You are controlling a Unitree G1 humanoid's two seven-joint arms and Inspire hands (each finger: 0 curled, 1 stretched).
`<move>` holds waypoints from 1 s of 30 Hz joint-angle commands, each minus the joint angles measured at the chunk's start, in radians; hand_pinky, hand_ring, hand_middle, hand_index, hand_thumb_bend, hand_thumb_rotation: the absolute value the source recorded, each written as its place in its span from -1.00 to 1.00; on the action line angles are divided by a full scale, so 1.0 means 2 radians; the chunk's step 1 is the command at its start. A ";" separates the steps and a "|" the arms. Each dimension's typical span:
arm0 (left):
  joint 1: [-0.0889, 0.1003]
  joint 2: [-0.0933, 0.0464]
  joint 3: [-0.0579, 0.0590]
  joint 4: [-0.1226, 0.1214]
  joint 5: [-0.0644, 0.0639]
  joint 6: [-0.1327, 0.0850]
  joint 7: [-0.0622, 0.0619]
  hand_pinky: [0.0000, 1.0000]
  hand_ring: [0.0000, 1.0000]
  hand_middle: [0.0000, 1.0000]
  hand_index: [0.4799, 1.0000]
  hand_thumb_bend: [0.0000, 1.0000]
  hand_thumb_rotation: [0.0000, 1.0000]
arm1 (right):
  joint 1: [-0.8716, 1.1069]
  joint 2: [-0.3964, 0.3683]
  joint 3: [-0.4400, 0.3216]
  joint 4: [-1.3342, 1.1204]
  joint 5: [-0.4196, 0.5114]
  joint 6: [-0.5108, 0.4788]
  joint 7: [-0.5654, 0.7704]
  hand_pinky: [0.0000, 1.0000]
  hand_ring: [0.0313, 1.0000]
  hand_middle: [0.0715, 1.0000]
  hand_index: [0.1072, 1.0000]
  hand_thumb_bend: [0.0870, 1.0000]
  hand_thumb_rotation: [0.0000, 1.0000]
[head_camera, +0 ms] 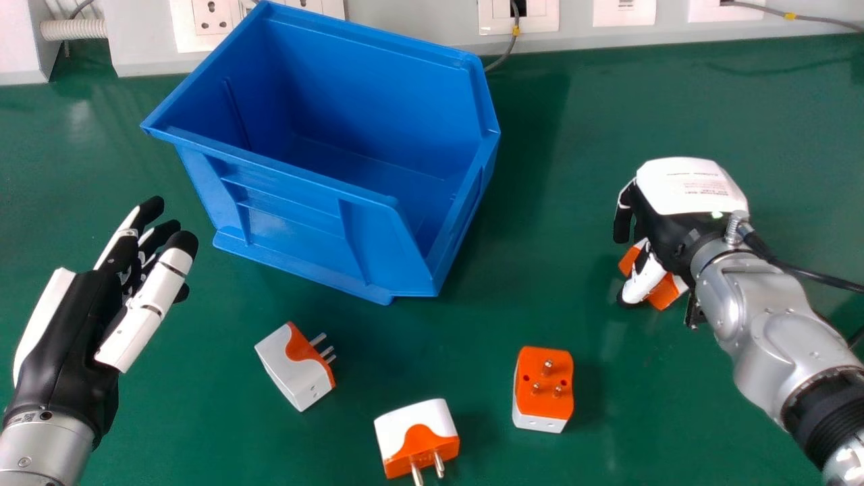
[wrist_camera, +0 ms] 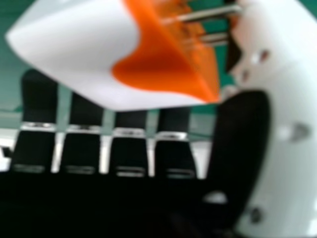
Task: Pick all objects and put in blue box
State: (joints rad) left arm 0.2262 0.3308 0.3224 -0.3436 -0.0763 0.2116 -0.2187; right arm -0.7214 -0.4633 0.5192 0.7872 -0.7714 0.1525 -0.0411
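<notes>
Picking a plug adapter [wrist_camera: 79, 47] with fingers [wrist_camera: 81, 153] pinching it, the right hand [head_camera: 695, 189] is probably needing a leftward carry to the blue storage bin [head_camera: 290, 226].

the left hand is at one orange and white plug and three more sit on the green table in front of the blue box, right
Not quite: the head view shows the right hand at that plug, not the left hand. The rest stands: a second plug, a third plug and a fourth plug sit on the green table in front of the blue box.
</notes>
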 commanded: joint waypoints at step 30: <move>-0.006 0.013 0.010 -0.009 -0.004 0.003 -0.002 0.59 0.79 0.85 0.78 -0.13 0.44 | 0.049 0.019 -0.117 -0.149 0.064 0.060 -0.019 -0.26 -0.19 -0.02 -0.10 -0.11 -1.00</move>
State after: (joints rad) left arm 0.2199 0.3381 0.3273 -0.3436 -0.0790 0.2261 -0.2187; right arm -0.6177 -0.4270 0.3100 0.5351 -0.6549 0.2558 -0.0712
